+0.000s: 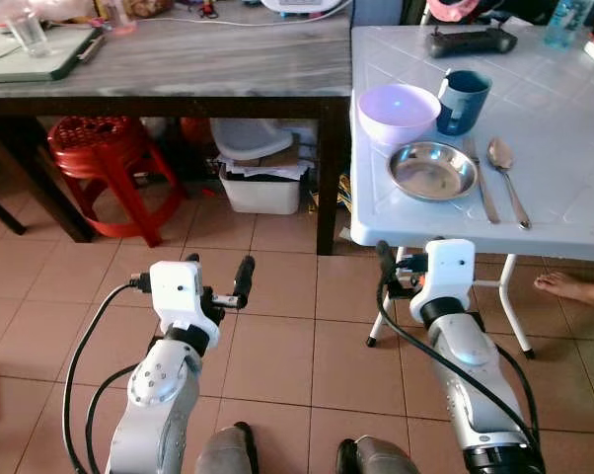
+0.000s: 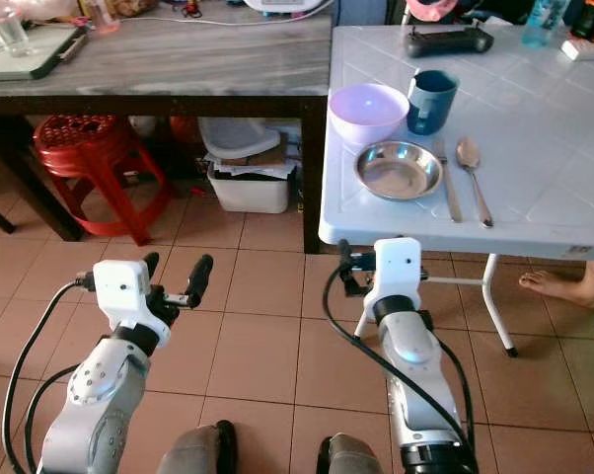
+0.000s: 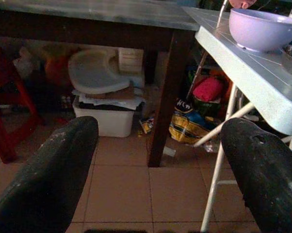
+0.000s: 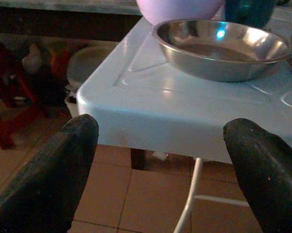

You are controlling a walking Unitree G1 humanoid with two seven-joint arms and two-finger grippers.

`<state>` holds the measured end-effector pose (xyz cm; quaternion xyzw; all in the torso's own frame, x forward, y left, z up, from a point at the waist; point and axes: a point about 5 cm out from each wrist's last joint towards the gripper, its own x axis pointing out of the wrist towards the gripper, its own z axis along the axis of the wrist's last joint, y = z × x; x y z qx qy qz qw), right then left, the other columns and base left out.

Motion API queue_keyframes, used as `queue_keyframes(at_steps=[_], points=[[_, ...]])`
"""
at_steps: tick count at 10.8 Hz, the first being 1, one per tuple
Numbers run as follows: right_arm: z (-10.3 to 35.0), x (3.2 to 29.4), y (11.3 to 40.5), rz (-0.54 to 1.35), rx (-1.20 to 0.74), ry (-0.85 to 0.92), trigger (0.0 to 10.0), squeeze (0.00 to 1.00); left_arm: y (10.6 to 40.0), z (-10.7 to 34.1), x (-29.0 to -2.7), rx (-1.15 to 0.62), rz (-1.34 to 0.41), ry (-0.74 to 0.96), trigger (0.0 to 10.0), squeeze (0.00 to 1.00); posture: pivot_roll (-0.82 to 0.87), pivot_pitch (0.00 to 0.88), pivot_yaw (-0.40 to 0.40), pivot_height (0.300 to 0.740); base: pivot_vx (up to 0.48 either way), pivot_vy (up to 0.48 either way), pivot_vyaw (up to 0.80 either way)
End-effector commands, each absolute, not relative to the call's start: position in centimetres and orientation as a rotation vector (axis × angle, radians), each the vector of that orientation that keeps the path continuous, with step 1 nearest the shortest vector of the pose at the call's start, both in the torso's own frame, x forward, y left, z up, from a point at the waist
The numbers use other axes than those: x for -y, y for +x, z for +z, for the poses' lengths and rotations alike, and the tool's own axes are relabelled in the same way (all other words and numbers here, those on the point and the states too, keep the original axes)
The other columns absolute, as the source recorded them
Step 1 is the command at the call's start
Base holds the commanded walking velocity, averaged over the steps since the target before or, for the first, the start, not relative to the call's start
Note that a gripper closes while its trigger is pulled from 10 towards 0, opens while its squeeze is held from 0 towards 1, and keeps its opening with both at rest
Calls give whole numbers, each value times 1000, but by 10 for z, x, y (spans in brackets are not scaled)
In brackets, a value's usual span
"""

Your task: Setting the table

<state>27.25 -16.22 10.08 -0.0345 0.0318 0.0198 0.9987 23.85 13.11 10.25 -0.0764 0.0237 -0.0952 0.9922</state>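
Note:
On the white plastic table (image 1: 573, 109) at the right stand a lavender bowl (image 1: 398, 111), a dark blue cup (image 1: 462, 101) and a steel plate (image 1: 432, 170). A fork (image 1: 482, 183) and a spoon (image 1: 506, 173) lie side by side just right of the plate. My right gripper (image 4: 155, 170) is open and empty, held just before and above the table's near edge, facing the plate (image 4: 223, 46). My left gripper (image 1: 218, 272) is open and empty too, high over the tiled floor, left of the table's corner.
A grey wooden table (image 1: 208, 59) adjoins on the left, with a red stool (image 1: 100, 148) and a white bin (image 1: 262, 188) beneath it. A black controller (image 1: 472, 39) lies at the white table's far side. A person's bare foot (image 1: 573, 286) rests at the right.

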Motion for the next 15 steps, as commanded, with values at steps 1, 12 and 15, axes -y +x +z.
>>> queue_keyframes(at_steps=[1,12,15], points=[[109,161,276,36,-35,-68,10000,0,241,105,-133,-43,-178,-148,10000,0,33,96,66,740,0,-480,0],[99,166,268,-9,-72,-65,10000,0,239,96,-150,-80,-44,-120,10000,0,40,68,70,740,0,-259,0],[99,166,268,-9,-72,-65,10000,0,239,96,-150,-80,-44,-120,10000,0,40,68,70,740,0,0,0]])
